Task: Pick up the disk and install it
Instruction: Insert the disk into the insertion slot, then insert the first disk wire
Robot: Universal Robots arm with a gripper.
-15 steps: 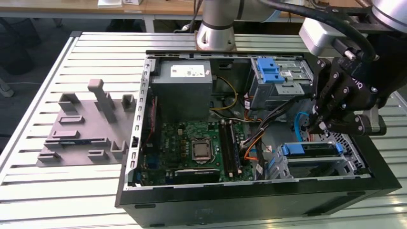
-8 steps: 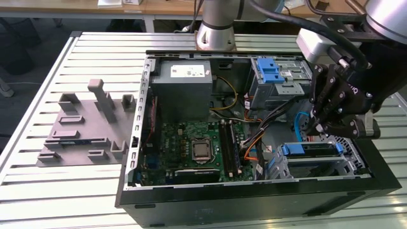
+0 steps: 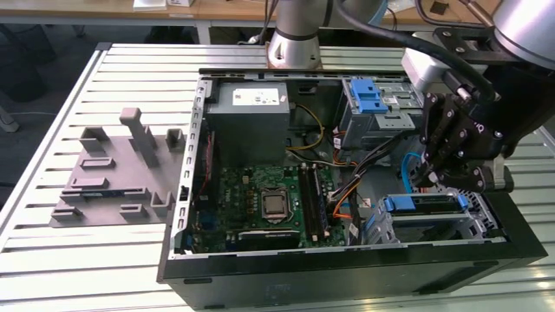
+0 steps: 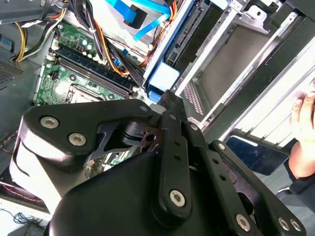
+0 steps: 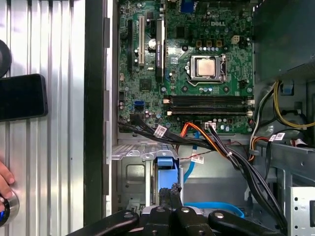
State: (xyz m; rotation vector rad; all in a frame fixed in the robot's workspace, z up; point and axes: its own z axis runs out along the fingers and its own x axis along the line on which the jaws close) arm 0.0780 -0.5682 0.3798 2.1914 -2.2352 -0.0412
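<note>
Nearest the camera in the exterior view, the black wall of the open computer case (image 3: 347, 276) is running along the lower edge of the frame. Just behind it, at the lower right, the disk (image 3: 423, 203) is sitting in the metal drive cage (image 3: 438, 229), its blue front facing the motherboard (image 3: 260, 201). The gripper (image 3: 427, 180) is hanging right above that blue end with its fingers drawn together and nothing between them. In both wrist views the fingertips (image 5: 171, 191) (image 4: 169, 97) are showing against the disk's blue front (image 5: 165, 164) (image 4: 162, 77); whether they are touching it I cannot tell. Farther back, a grey power supply box (image 3: 251, 123) is lying at upper centre. On the slatted counter (image 3: 130, 65), at the exterior view's left, a grey fixture (image 3: 113, 175) is standing right beside the case. In the first wrist view a person's hand (image 5: 4, 179) is resting on the counter.
</note>
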